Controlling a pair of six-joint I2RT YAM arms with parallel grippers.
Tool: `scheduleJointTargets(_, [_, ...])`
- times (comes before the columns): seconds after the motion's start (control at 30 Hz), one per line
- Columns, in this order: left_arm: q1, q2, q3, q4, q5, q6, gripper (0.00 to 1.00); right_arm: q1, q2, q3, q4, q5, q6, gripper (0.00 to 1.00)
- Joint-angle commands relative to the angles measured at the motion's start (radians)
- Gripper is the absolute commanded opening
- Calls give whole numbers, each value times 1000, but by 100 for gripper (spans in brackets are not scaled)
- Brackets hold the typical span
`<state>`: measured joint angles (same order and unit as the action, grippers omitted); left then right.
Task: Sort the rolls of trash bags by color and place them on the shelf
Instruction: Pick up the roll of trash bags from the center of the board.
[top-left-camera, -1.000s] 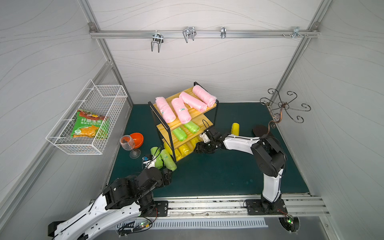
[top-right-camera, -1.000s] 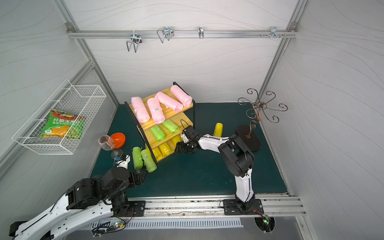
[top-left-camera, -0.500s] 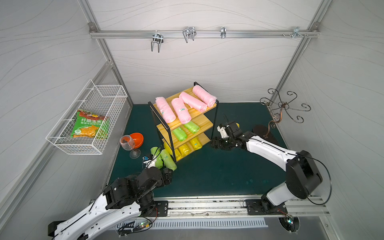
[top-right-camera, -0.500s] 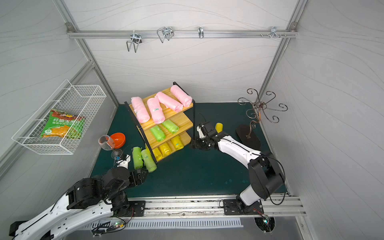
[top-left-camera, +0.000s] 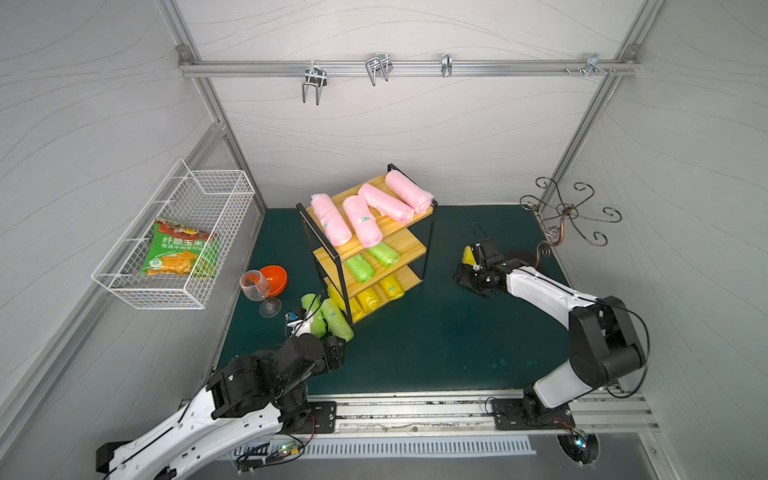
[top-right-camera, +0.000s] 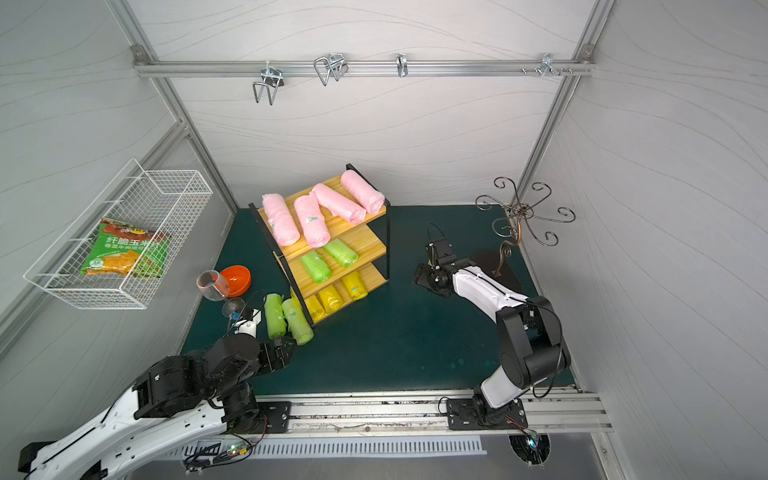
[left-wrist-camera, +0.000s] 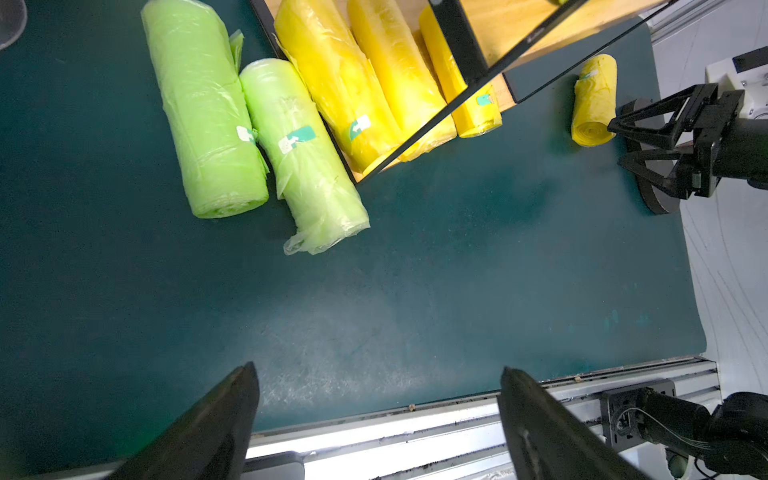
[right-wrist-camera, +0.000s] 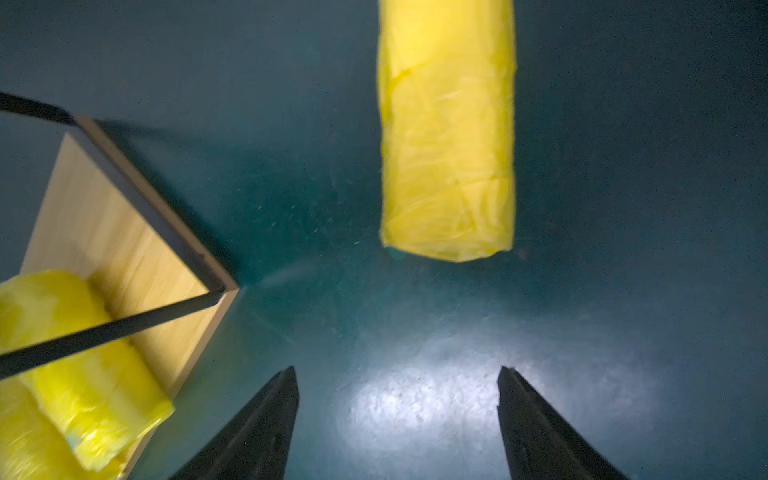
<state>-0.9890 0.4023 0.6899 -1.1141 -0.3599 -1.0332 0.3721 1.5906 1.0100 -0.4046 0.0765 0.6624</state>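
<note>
Broadly, a dark green mat (top-left-camera: 415, 332) carries everything, and the three-tier shelf (top-left-camera: 409, 248) stands on its far-left part. The right arm reaches in from the near right. Its right claw (right-wrist-camera: 397, 370) hangs low over the mat just right of the shelf, jaws spread wide, nothing between them and nothing touched. The left claw (left-wrist-camera: 377, 368) hovers over bare mat at the near left, spread a shade wider and likewise empty.

Four pink rolls (top-left-camera: 361, 220) lie side by side across the top board. Two green rolls (top-left-camera: 359, 268) rest on the middle board and three yellow rolls (top-left-camera: 368, 297) on the bottom one, their ends facing the near right. Two more green rolls (top-left-camera: 334, 320) lie flat on the mat, touching each other, just beside the shelf's near-left corner, long axes roughly near to far.

The loose yellow roll (right-wrist-camera: 446, 137) lies flat on the mat right of the shelf and apart from it (from above the arm hides nearly all of it). Its long axis runs roughly near to far, in line with the right claw's gap, its closer end facing the tips but short of them.
</note>
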Motion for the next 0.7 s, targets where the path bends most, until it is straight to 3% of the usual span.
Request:
scheduleJointTargets(0.0, [5,-31,35,-12,-24,-11,95,-37,7,48,-30,80,-28,79])
scheduleJointTargets(0.67, [6,-16,27,-22,-31,-49,94,-109,273,215,-2,30,-101,76])
